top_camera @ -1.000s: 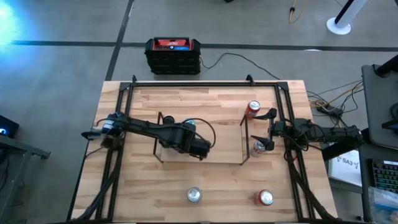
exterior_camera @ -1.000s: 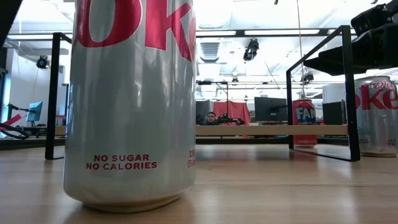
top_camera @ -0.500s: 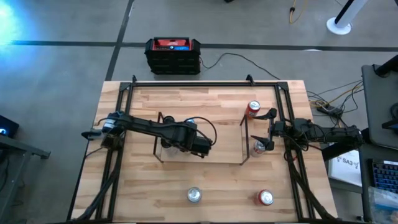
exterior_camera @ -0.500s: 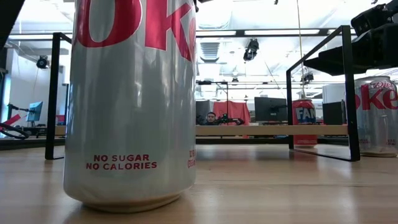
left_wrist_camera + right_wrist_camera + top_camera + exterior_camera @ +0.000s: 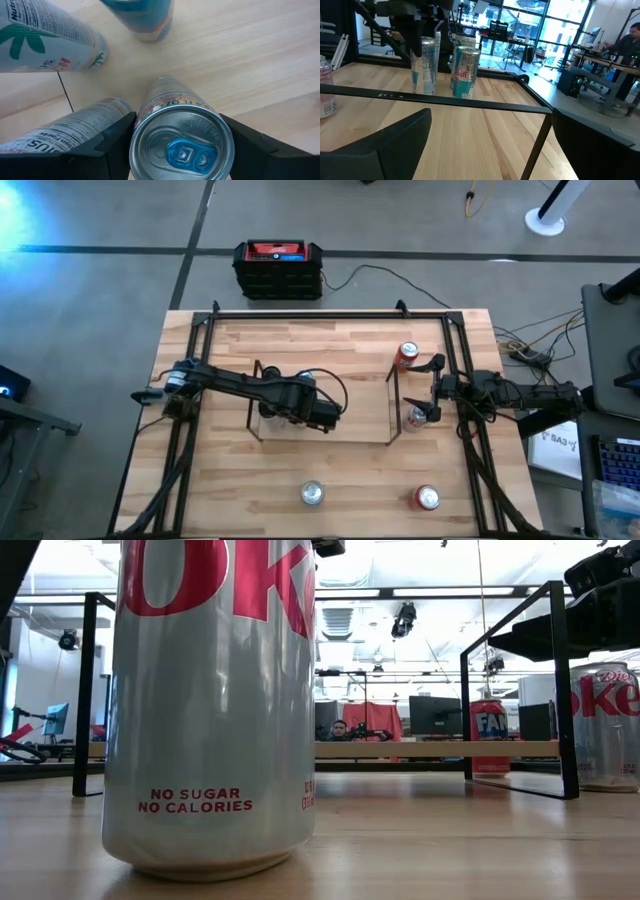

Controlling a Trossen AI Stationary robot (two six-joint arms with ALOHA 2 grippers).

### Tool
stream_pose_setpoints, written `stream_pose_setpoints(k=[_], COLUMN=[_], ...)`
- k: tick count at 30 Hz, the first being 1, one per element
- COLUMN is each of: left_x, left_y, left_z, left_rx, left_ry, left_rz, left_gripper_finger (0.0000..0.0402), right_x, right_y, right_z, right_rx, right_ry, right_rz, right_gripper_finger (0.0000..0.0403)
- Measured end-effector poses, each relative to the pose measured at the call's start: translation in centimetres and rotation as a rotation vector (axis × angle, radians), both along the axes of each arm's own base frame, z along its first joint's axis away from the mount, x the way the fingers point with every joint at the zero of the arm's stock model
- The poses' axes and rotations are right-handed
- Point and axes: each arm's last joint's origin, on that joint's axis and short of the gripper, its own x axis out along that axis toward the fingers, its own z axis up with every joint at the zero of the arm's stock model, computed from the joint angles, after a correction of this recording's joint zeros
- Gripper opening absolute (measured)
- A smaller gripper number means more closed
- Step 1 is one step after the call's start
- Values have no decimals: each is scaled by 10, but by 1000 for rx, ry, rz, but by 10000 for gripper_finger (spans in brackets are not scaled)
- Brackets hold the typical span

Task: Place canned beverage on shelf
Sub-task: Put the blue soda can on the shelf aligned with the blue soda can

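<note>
My left gripper (image 5: 308,408) hangs over the shelf (image 5: 345,415), shut on a slim silver can with a blue tab (image 5: 181,145). Three other slim cans stand on the light wood deck close by: a pale one with green print (image 5: 45,35), a silver one (image 5: 75,132) and a blue one (image 5: 142,15). In the right wrist view the held can (image 5: 424,65) stands beside a blue-and-silver can (image 5: 465,70). My right gripper (image 5: 432,390) waits open at the shelf's right end. My left gripper pinches the can's upper wall just under the rim (image 5: 142,131) between its two fingers (image 5: 112,140), coming from above and pointing down. The can hangs upright below them. Whether its base touches the deck I cannot tell.
A silver cola can (image 5: 313,494) and a red can (image 5: 427,498) stand near the table's front edge. A red can (image 5: 407,355) and a silver can (image 5: 418,417) stand by the shelf's right end frame (image 5: 555,690). A black tubular frame (image 5: 320,313) runs around the tabletop.
My left gripper has sunk a little toward the shelf deck with the can, which stays upright in its fingers.
</note>
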Motion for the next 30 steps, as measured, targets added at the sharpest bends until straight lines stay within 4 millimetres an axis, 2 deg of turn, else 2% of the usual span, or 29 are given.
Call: stream_pose_setpoints(k=[30], left_x=[1], left_y=[-1], left_z=[-5], left_rx=[-34], left_ry=[-15], left_rz=[49], left_gripper_finger=[230], right_x=[0], right_y=[0], right_z=[0], right_rx=[0], right_ry=[0], right_rz=[0], right_gripper_finger=[398])
